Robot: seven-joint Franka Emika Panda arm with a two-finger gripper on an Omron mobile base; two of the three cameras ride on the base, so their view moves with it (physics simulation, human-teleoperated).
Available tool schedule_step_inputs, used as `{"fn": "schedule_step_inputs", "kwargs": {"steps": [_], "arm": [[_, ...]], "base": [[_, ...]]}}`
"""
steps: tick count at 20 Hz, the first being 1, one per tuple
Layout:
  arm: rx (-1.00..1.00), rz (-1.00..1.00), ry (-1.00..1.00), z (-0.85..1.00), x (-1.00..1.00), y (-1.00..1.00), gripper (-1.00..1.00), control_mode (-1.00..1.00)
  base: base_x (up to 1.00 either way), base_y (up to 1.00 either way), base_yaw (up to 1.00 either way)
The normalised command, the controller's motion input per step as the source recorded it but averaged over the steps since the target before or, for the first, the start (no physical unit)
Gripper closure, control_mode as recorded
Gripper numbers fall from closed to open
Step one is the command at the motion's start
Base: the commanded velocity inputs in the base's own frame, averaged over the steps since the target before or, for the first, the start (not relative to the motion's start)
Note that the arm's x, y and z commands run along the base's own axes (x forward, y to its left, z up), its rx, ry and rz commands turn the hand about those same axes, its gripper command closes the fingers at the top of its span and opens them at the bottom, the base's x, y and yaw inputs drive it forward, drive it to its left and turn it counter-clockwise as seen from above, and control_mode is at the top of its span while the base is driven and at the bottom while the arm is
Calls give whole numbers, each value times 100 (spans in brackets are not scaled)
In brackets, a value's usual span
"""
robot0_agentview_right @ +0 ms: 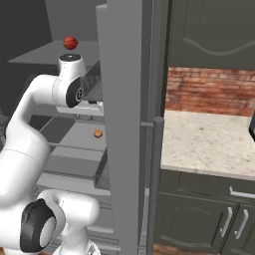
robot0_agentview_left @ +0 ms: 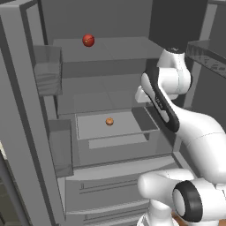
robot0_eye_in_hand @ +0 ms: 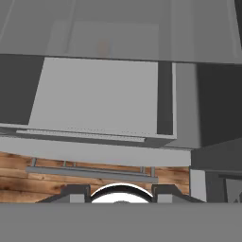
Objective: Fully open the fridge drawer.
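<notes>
The shallow light-grey rectangular fridge drawer (robot0_agentview_left: 95, 129) sits at the centre of the left base view, its flat front lip jutting toward the bottom of the frame, and a small orange ball (robot0_agentview_left: 109, 121) rests inside it near the middle. A red ball (robot0_agentview_left: 88, 40) lies on the grey upper shelf (robot0_agentview_left: 128, 48) toward the top. The white arm (robot0_agentview_left: 176, 106) bends in from the right, beside the drawer's right wall. Whether the gripper's fingers are spread or closed, I cannot tell
</notes>
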Motion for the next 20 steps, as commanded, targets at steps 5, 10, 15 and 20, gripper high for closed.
{"fn": "schedule_step_inputs", "kwargs": {"steps": [5, 10, 15, 20], "arm": [[0, 0, 0, 0, 0, 1, -100, -100], [0, -7, -1, -1, 6, 19, -100, -100], [-7, -4, -10, -27, 9, 26, -100, -100], [-5, 0, -2, -72, 2, 49, -100, -100]], "base": [[0, 0, 0], [0, 0, 0], [0, 0, 0], [0, 0, 0]]}}
